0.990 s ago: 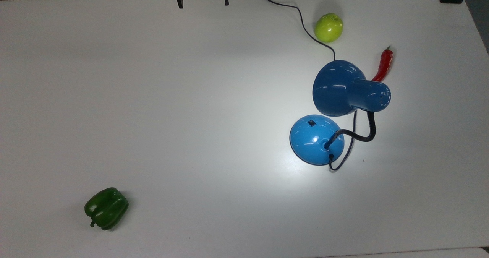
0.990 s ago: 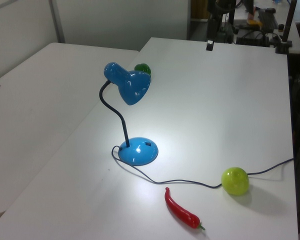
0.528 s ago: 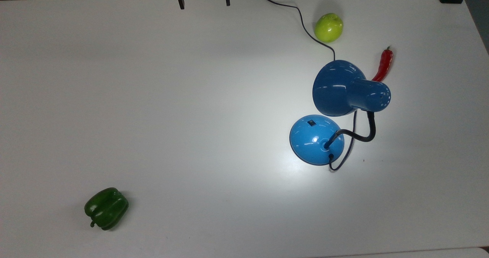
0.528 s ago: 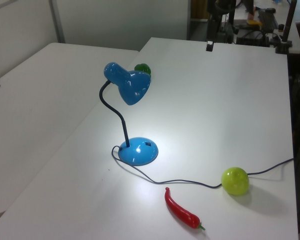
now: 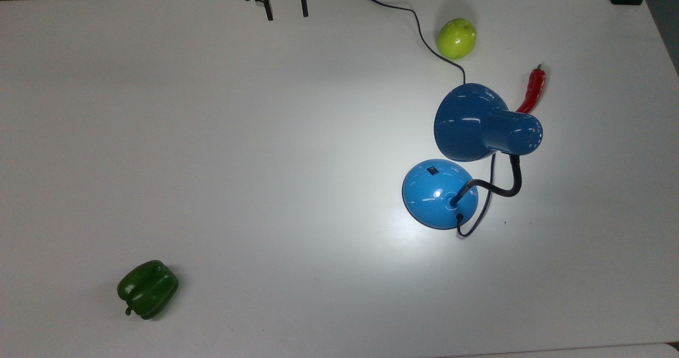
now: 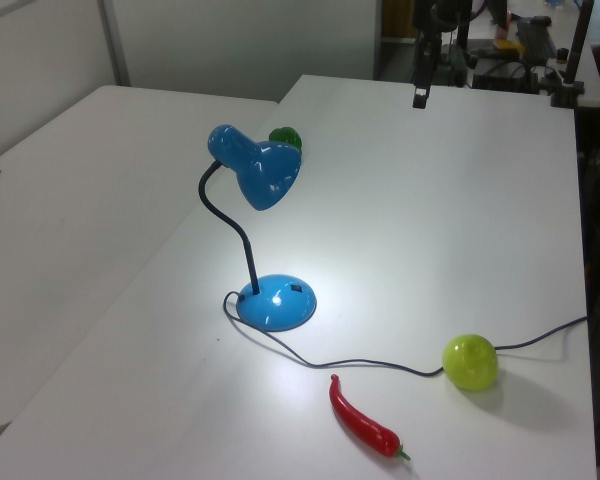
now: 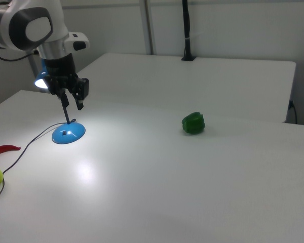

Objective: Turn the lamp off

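White table (image 5: 265, 135), lit blue lamp (image 5: 440, 191) – no readable writing, tool (image 5: 285, 9) open, well apart from it

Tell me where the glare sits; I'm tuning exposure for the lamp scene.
Top view: the lamp throws a bright pool on the table around its base. Left view: the same glow beside the base. Right view: a bright patch in front of the base, shade glowing behind the gripper.

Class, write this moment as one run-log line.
lamp: lit, switch untouched | gripper: open, empty, far from lamp | apple, chilli, pepper: on table
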Robot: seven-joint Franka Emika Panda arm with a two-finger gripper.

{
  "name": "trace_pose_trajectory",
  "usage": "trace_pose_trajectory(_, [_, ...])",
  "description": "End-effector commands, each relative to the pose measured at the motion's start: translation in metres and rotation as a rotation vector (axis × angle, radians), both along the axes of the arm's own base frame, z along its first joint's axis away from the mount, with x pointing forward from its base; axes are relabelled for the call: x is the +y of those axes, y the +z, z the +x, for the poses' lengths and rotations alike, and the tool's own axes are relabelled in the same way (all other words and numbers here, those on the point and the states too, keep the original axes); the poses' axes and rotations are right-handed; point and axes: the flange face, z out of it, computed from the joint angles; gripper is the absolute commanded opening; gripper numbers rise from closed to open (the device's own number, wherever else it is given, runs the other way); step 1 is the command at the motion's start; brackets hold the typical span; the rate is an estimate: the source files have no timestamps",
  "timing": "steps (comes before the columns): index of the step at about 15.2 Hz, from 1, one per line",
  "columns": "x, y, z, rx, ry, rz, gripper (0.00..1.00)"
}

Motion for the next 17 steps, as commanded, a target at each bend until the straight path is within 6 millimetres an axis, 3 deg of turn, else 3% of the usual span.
trace_pose_trajectory(1, [0.004, 0.000, 0.000, -0.012, 0.030, -0.001, 0.16])
trace_pose_trajectory(5, [0.005, -0.003, 0.000, -0.009, 0.032, 0.000, 0.00])
trace_pose_trajectory(13, [0.028, -0.032, 0.009, 0.002, 0.049, 0.031, 0.00])
trace_pose_trajectory(17, [0.057, -0.060, 0.014, 0.003, 0.083, 0.033, 0.00])
